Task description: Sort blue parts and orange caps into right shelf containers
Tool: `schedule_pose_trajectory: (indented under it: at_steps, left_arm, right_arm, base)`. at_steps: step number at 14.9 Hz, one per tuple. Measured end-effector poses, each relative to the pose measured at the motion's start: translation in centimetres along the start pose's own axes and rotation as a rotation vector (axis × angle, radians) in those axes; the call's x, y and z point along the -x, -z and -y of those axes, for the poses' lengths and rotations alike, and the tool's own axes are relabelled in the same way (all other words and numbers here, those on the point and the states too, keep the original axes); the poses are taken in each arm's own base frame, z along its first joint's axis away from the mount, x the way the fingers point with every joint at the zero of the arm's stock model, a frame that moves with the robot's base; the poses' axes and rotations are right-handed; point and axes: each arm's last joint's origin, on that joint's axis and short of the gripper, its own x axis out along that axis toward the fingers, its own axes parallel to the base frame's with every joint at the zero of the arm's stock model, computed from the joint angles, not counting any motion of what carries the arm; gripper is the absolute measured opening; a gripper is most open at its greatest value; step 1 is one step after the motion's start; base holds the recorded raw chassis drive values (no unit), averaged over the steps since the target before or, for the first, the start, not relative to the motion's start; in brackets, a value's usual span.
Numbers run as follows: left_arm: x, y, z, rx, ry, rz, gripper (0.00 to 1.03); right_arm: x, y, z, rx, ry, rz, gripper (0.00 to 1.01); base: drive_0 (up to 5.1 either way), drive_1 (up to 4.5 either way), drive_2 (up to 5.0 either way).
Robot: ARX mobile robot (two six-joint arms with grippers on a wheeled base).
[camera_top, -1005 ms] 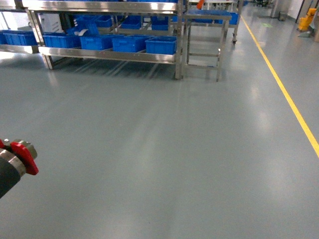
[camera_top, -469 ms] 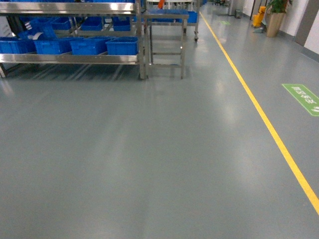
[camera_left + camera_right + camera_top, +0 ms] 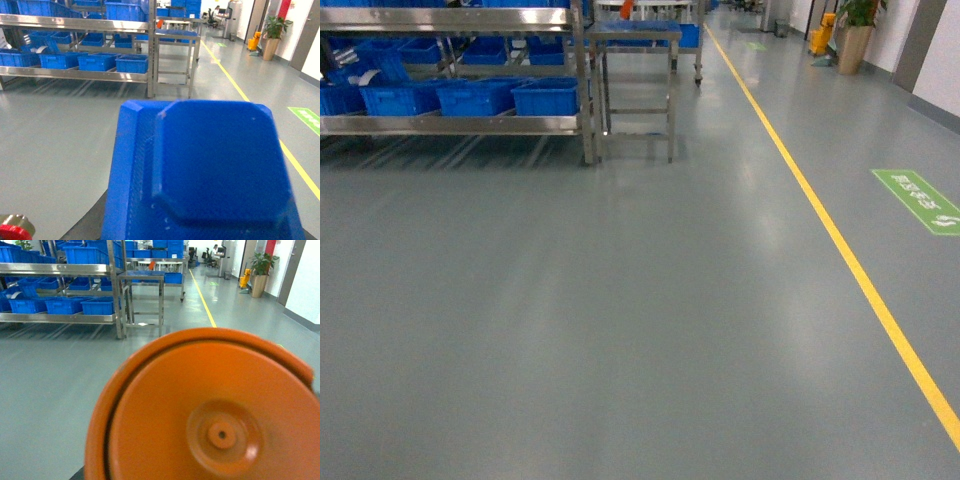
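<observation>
A bright-blue part (image 3: 215,170) with a stepped, angular face fills the lower left wrist view, held up above the floor right in front of the camera; it hides my left gripper's fingers. An orange cap (image 3: 210,415), seen end-on with a small centre hole, fills the right wrist view the same way and hides my right gripper's fingers. Neither gripper shows in the head view. Blue bins (image 3: 545,97) sit in a row on the low shelf of a steel rack far off at the upper left, also seen as blue bins (image 3: 132,63) and blue bins (image 3: 97,305).
The steel rack (image 3: 460,125) stands at the far left with a small steel table (image 3: 632,40) beside it. A yellow floor line (image 3: 840,250) runs down the right, with a green floor sign (image 3: 920,200) beyond it. Grey floor (image 3: 620,320) lies between me and the rack.
The head view has swung right: the rack slid left and the green sign came in. The red-tipped left arm part has left the head view.
</observation>
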Motion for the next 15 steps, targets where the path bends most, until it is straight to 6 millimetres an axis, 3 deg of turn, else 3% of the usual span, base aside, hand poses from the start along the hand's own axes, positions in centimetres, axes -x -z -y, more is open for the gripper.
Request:
schedule_pose_trajectory:
  at_steps: [15]
  left_arm:
    - [0.00, 0.00, 0.00, 0.000, 0.000, 0.000, 0.42]
  right_arm:
    - [0.00, 0.03, 0.00, 0.000, 0.000, -0.003, 0.45]
  base:
    - [-1.6, -1.62, -1.6]
